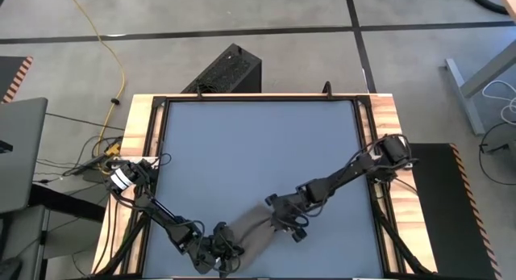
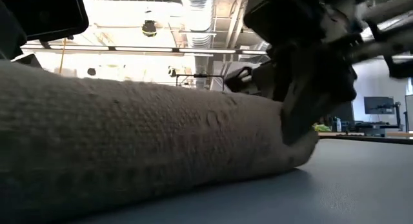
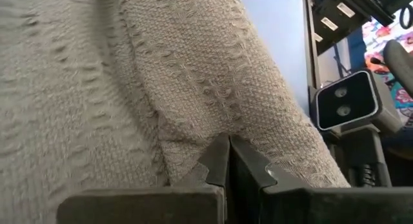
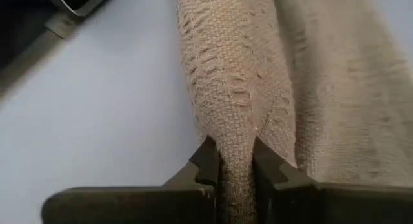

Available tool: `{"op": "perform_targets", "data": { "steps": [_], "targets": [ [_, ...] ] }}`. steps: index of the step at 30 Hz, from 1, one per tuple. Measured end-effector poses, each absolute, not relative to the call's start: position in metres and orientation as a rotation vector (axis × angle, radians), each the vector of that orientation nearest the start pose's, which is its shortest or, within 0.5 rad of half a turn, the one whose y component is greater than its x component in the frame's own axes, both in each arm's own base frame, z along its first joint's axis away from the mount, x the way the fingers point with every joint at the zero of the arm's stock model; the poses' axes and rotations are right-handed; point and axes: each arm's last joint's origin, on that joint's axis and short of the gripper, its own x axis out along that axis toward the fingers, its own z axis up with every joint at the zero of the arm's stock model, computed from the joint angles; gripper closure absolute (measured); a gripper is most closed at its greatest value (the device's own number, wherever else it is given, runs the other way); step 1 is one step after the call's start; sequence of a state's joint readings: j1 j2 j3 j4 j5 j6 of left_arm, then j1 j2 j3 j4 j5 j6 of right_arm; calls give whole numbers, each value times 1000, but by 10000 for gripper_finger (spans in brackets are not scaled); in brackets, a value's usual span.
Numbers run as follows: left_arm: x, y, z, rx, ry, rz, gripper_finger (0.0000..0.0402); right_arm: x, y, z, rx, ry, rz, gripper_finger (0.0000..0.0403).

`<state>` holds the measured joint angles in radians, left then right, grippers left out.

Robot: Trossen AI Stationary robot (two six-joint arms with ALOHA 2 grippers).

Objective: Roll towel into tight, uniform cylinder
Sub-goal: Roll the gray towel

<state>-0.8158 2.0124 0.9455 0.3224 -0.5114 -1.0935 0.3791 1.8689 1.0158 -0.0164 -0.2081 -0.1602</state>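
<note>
The taupe towel (image 1: 251, 234) lies rolled up as a thick roll on the blue-grey tabletop, slanting from the near edge toward the middle. In the low view the towel (image 2: 142, 146) fills the foreground and rests along its underside. My left gripper (image 1: 216, 253) is at the roll's near-left end and is shut on cloth there (image 3: 228, 150). My right gripper (image 1: 284, 221) is at the roll's far-right end and is shut on a fold (image 4: 233, 156); it also shows in the low view (image 2: 303, 108). The white tag is hidden. My left gripper pinches a small pucker of the towel's outer cloth (image 3: 222, 124) between its two fingertips at the roll's near-left end. The cloth creases in toward the tips. The roll lies on the table. My right gripper pinches a narrow raised fold of the towel (image 4: 233, 137) between its two fingers at the roll's far-right end. The fingers lie along the fold, which runs back between them. The rest of the roll lies on the table beside it.
The tabletop (image 1: 258, 151) is framed by wooden rails left and right (image 1: 141, 143). A black camera unit (image 3: 345, 101) stands at the near edge close to my left gripper. A black box (image 1: 230, 70) sits on the floor beyond the far edge.
</note>
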Motion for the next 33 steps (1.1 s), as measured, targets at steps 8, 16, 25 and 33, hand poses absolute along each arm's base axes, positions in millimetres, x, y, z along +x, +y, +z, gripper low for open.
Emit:
{"op": "perform_targets", "data": {
  "steps": [8, 16, 25, 33],
  "targets": [
    [263, -262, 117, -585, 664, -31, 401, 354, 121, 153, 57, 916, 720, 345],
    [251, -254, 146, -497, 612, 57, 401, 356, 105, 151, 127, 974, 663, 345],
    [271, -244, 160, -525, 396, 135, 401, 365, 105, 128, 171, 997, 651, 345],
    [300, -238, 176, -475, 306, -3, 401, 366, 99, 128, 193, 1004, 640, 345]
  ]
}}
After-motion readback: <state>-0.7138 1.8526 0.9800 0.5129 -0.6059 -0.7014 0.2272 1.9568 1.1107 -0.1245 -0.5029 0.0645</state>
